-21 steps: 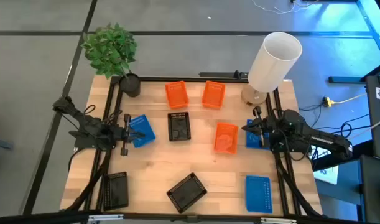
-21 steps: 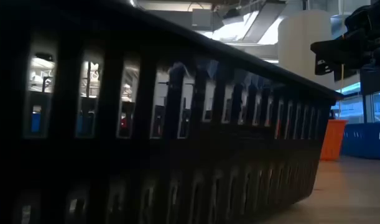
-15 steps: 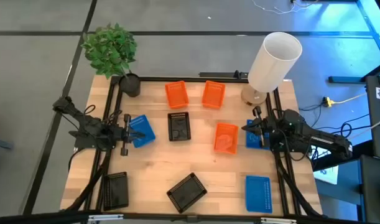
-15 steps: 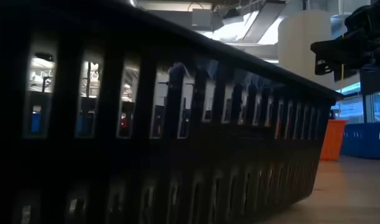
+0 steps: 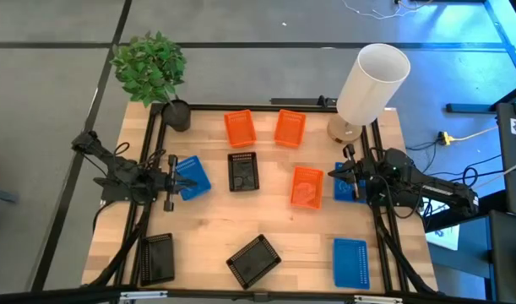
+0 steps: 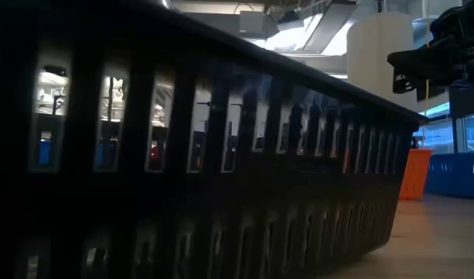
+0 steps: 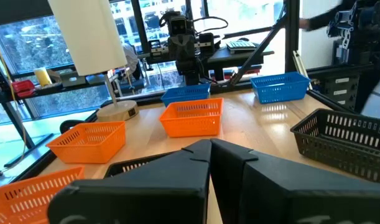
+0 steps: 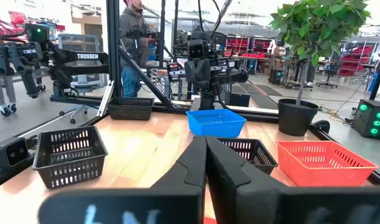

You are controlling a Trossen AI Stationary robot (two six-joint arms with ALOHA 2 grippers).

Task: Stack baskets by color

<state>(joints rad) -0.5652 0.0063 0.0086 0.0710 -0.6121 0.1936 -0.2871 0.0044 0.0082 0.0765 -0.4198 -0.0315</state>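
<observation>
Spreading across the table, the baskets lie singly, none stacked: orange baskets toward the far edge, black baskets nearer, blue baskets scattered. The left gripper and right gripper (both pinched shut, empty) wait at opposite sides, apparently parked before sorting begins.

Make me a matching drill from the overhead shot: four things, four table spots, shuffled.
Things:
1. plant pot
2. lamp
3. blue basket lying alone
4. tilted black basket

Places:
A. front edge, near the middle
B. far left corner
C. front right corner
D. far right corner

Pairs: 1-B, 2-D, 3-C, 4-A
</observation>
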